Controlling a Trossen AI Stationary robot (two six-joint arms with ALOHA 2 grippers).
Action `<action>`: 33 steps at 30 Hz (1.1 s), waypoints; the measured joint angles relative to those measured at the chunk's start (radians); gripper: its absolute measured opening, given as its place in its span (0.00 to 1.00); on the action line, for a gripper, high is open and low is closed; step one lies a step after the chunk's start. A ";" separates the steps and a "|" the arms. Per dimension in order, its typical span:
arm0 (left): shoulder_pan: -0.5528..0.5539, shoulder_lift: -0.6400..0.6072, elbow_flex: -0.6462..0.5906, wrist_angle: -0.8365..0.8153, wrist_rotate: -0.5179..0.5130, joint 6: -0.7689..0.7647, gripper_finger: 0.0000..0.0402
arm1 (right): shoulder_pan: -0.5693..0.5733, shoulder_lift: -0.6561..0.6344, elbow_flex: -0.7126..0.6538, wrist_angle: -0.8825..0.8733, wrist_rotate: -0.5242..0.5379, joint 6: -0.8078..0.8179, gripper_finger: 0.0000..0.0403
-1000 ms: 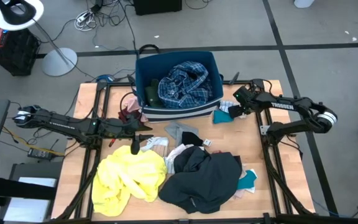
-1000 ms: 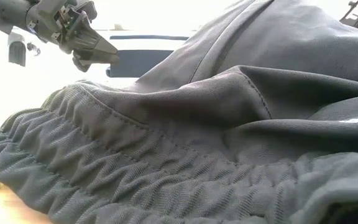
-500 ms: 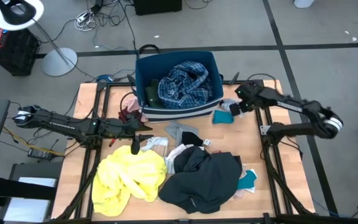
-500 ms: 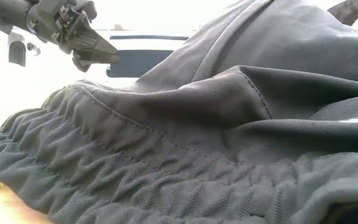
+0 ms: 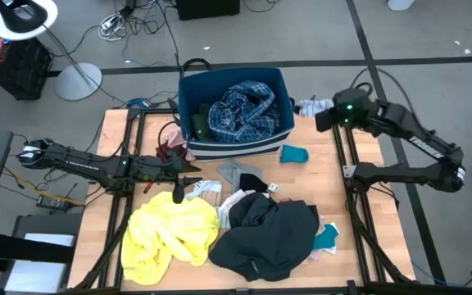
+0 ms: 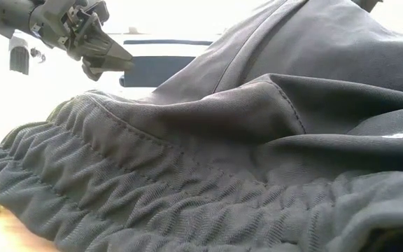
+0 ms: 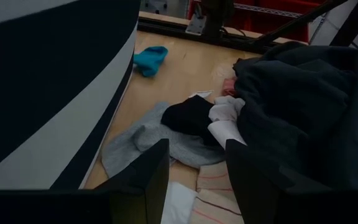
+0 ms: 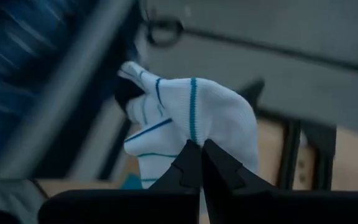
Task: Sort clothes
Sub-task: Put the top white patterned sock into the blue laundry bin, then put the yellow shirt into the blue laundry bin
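My right gripper (image 8: pixel 197 157) is raised beside the navy bin's (image 5: pixel 188 98) right far corner, shut on a white sock with blue stripes (image 8: pixel 191 115), which also shows as a small white sock (image 5: pixel 305 105) in the high view. A blue plaid garment (image 5: pixel 242 111) lies in the bin. On the table lie a yellow garment (image 5: pixel 170 233), a dark grey garment (image 5: pixel 265 233), a teal sock (image 5: pixel 294 153) and a grey garment (image 7: pixel 160 140). My left gripper (image 7: pixel 194 177) hangs open over the table's middle left, above the small clothes. My right gripper pinches a bunched part of the white sock (image 8: pixel 194 134) between its two fingertips. The sock stands out beyond the fingertips in a crumpled lump. It is lifted clear of the table, beside the bin's right wall.
The dark grey garment (image 6: pixel 243 154) fills the low view, with my left gripper (image 6: pixel 121 61) above it. A maroon piece (image 5: pixel 170 146) lies left of the bin, a teal piece (image 5: pixel 326 238) by the dark pile. Bare wood (image 5: pixel 326 184) shows at the right.
My right gripper has risen from the table beside the teal sock and gone toward the far edge, tipping up nearer to level. The white sock that lay next to the teal one has gone up with it, clear of the table. The teal sock has stayed.
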 joint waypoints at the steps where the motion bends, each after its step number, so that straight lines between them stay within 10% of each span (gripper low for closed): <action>1: 0.000 0.000 0.000 0.001 -0.003 0.001 0.41 | 0.016 0.013 0.031 0.016 0.019 -0.015 0.00; 18: 0.000 0.000 0.000 0.000 -0.012 0.001 0.41 | 0.188 0.477 0.209 0.554 -0.152 -0.308 0.07; 33: 0.000 0.000 0.000 0.016 -0.013 0.104 0.41 | 0.169 0.573 0.209 0.609 -0.208 -0.350 0.44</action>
